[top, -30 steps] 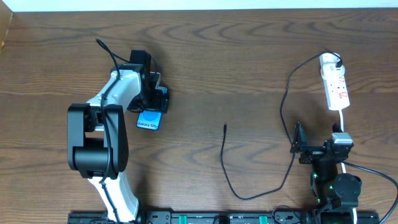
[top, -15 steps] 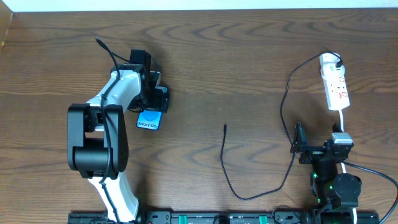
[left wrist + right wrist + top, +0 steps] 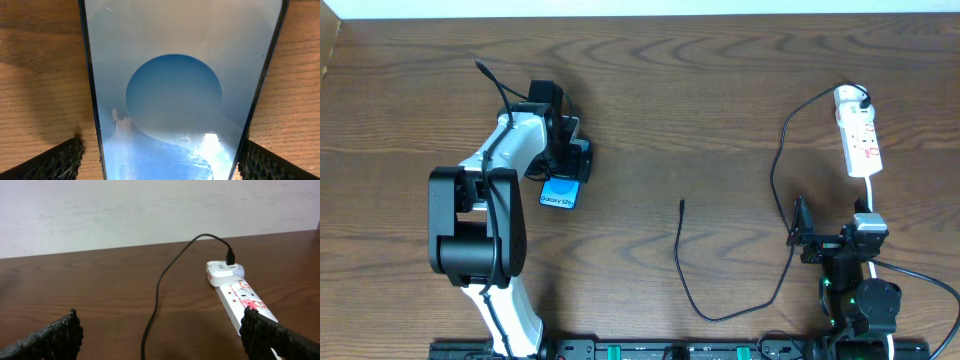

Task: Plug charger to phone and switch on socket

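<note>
Left claw (image 3: 572,160): released, its fingers (image 3: 57,160) spread to either side of the phone (image 3: 175,75). In the wrist view we see a strip of bare wood between one finger and the phone's dark edge. The other finger sits just beside the opposite edge, and we cannot tell whether it touches.

The phone lies flat directly under this claw, blue screen up with the circle graphic showing. From overhead, one end juts out from beneath the claw with the white text readable.

Right claw (image 3: 805,235): released, fingers wide apart, nothing between them.

Ahead of it and to its right lies the socket (image 3: 245,300), white with red markings. At the socket's far end a white adapter (image 3: 225,272) takes the black plug of the charger (image 3: 158,287).

The cable arcs up from the plug and runs back toward the claw, passing below its fingers.

Overhead, the cable loops on across the wooden table (image 3: 720,80). Its connector tip (image 3: 681,203) lies loose between the two claws, well apart from the phone.
</note>
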You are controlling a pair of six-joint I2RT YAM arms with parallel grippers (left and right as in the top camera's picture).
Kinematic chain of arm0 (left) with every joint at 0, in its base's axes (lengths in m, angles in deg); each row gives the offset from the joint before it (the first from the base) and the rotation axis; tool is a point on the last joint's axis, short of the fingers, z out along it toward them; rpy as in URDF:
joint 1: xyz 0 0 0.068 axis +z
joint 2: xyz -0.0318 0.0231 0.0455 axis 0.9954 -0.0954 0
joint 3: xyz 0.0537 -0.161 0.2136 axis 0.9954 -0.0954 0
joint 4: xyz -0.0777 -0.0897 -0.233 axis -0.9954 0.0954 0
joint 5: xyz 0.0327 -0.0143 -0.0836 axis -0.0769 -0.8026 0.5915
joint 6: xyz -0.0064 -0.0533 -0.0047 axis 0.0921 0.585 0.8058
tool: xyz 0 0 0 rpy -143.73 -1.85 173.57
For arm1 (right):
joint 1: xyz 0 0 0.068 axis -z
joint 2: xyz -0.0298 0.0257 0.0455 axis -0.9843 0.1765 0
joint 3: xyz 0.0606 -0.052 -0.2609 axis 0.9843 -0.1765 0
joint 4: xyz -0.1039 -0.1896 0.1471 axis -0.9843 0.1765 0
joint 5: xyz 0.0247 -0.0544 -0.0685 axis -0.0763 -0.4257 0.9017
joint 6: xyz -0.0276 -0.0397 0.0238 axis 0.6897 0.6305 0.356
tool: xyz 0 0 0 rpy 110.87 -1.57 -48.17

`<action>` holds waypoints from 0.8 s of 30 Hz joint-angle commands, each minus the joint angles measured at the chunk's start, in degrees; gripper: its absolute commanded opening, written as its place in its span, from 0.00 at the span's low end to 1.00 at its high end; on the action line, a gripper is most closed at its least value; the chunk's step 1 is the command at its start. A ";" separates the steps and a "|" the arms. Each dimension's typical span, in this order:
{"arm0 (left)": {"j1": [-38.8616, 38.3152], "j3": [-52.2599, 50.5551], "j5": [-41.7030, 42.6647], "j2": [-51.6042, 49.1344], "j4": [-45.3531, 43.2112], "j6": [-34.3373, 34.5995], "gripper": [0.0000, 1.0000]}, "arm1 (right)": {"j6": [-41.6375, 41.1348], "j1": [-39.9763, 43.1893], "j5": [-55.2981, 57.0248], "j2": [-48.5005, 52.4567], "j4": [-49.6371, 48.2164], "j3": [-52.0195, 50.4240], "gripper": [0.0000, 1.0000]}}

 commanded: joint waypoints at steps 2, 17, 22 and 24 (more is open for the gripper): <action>-0.09 -1.95 4.02 -2.08 0.76 -0.76 0.98 | -0.48 -0.55 0.28 -0.39 0.22 -0.15 0.99; -0.09 -1.95 4.02 -2.08 0.17 -0.74 0.98 | -0.48 -0.55 0.28 -0.39 0.22 -0.13 0.99; -0.09 -1.95 4.02 -2.08 0.15 -0.74 0.92 | -0.48 -0.55 0.28 -0.39 0.22 -0.15 0.99; -0.09 -1.95 4.02 -2.08 0.15 -0.76 0.91 | -0.48 -0.55 0.28 -0.39 0.22 -0.15 0.99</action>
